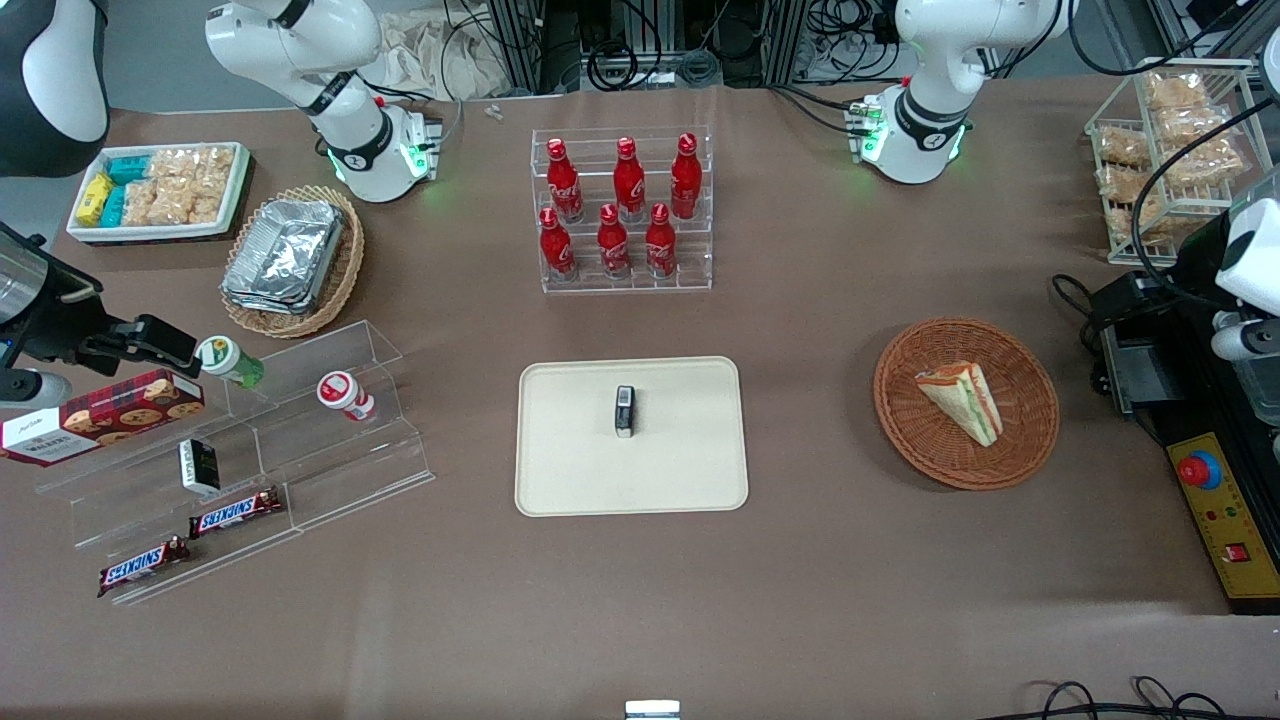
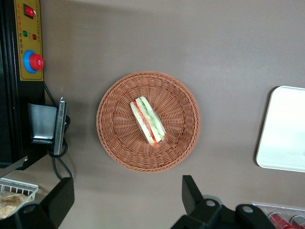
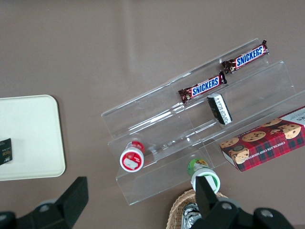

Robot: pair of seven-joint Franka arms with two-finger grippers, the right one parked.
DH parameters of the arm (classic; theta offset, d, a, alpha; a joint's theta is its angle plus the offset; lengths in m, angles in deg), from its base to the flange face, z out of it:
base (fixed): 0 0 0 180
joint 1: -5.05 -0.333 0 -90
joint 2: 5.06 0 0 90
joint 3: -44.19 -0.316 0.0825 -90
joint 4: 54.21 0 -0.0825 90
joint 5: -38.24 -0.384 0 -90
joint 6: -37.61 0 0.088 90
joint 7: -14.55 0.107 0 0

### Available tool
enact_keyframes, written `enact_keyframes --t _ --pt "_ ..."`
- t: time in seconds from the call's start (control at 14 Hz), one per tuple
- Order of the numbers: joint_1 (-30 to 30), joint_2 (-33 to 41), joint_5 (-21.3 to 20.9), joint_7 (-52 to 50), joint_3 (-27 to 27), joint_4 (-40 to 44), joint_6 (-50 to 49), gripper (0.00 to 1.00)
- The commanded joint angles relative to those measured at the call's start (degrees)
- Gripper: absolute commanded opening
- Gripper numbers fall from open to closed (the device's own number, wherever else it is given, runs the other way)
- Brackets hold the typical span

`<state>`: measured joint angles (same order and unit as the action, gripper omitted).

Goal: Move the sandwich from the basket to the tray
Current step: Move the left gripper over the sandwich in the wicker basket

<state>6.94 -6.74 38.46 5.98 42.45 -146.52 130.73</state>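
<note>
The sandwich [image 1: 962, 398], a pale wedge with red and green layers, lies in the round reddish-brown basket [image 1: 905, 440] toward the working arm's end of the table. In the left wrist view the sandwich [image 2: 148, 120] lies in the middle of the basket [image 2: 114, 138]. My left gripper [image 2: 124, 202] is open and empty, high above the bare table just beside the basket, on the side farther from the front camera. The cream tray [image 1: 560, 470] lies at the table's middle with a small black packet [image 1: 624, 411] on it. The tray's edge [image 2: 286, 129] shows in the left wrist view.
A clear rack of red bottles [image 1: 622, 215] stands farther from the front camera than the tray. A black and yellow control box [image 1: 1225, 520] with cables lies beside the basket. A wire rack of snacks [image 1: 1170, 150] stands nearby. A clear stepped stand [image 1: 330, 450] lies toward the parked arm's end.
</note>
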Motion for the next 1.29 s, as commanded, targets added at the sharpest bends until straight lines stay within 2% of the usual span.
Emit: enact_keyframes --t 0.0,0.21,0.5,0.64,0.71,0.86,1.0,1.21 --pt "-0.1 -0.8 -0.5 -0.8 0.3 1.7 -0.5 1.0" --pt "-0.1 -1.6 -0.5 -2.4 0.3 1.3 -0.5 1.0" --pt "0.6 -1.7 -2.2 -16.6 0.8 -0.6 0.0 1.0" --pt "0.0 -1.5 -0.9 -21.3 0.7 -3.1 0.6 1.0" --pt "0.0 -1.0 -0.6 -24.0 0.7 -5.1 1.4 1.0" --pt "-0.1 0.9 2.8 -30.0 0.5 -11.0 5.1 1.0" --pt "0.0 4.3 2.9 -35.3 0.6 -19.6 13.4 1.0" --pt "0.0 6.1 2.6 -36.6 0.6 -30.0 22.9 1.0"
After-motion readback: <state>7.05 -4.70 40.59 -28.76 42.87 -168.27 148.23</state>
